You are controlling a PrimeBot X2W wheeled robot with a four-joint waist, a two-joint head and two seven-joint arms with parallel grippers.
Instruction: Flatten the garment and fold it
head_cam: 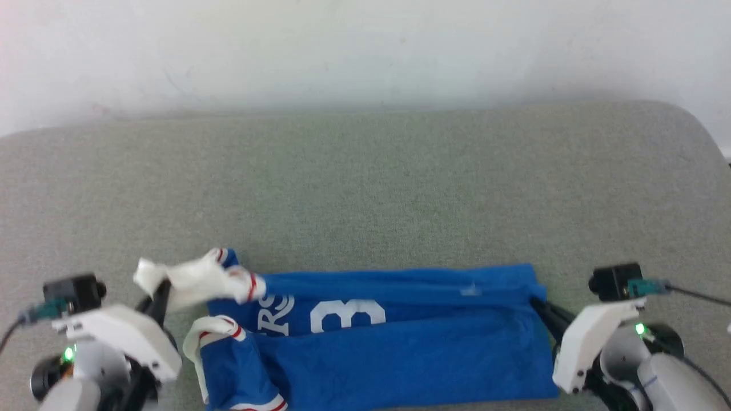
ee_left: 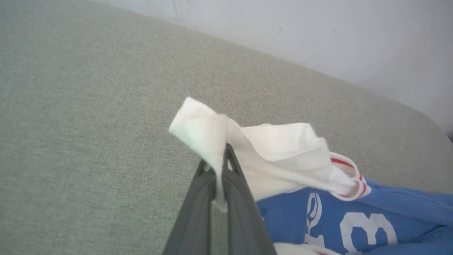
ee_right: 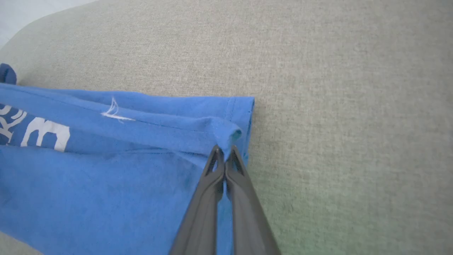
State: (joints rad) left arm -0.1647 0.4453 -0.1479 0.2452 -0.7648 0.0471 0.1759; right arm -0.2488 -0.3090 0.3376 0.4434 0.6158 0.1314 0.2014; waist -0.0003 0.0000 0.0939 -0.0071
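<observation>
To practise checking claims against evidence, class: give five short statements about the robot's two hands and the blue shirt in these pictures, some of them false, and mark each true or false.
1. The left hand is shut on a white sleeve of the garment. True.
2. The right hand is open, clear of the cloth. False: the right hand is shut on a blue fold at the garment's hem end.
3. The garment hangs in the air. False: its body lies on the grey-green surface.
4. A white 3 shows on the blue cloth. True.
5. The garment lies fully flat. False: it is creased lengthwise and its sleeves are bunched.
</observation>
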